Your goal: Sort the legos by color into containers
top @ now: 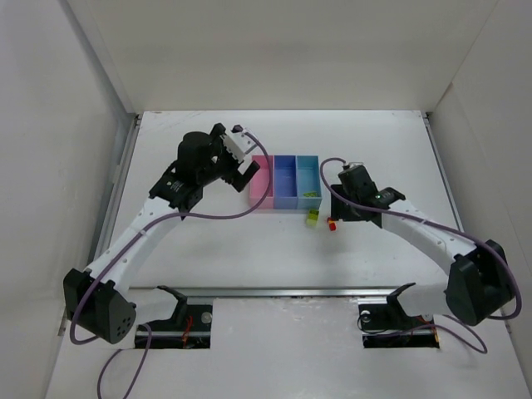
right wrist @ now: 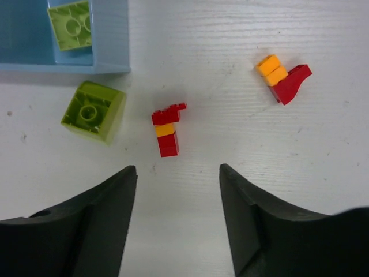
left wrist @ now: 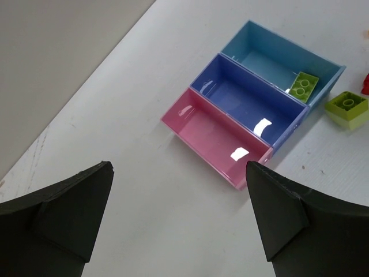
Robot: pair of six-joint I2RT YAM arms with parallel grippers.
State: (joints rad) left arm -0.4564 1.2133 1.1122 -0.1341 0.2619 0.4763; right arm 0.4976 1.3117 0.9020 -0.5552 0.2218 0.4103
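Just ahead of the empty, parted right claw (right wrist: 177,172) lies a red-and-orange lego (right wrist: 167,130).

White worktop (top: 249,258), bins and loose bricks on it.
The containers (left wrist: 242,104) sit at centre frame; just beside them lie a yellow-green lego (right wrist: 93,111), a red-and-orange cluster (right wrist: 167,130) and, upper right, a second cluster (right wrist: 283,78).

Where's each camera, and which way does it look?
Top external: above and behind, facing down at the table; left arm, right arm show.
Left wrist: on left arm, tilted down at three bins; left tool shows.
Right wrist: on right arm, straight down at red-orange legos; right tool shows.
Shared: both wrists see the yellow-green brick in the light blue bin.
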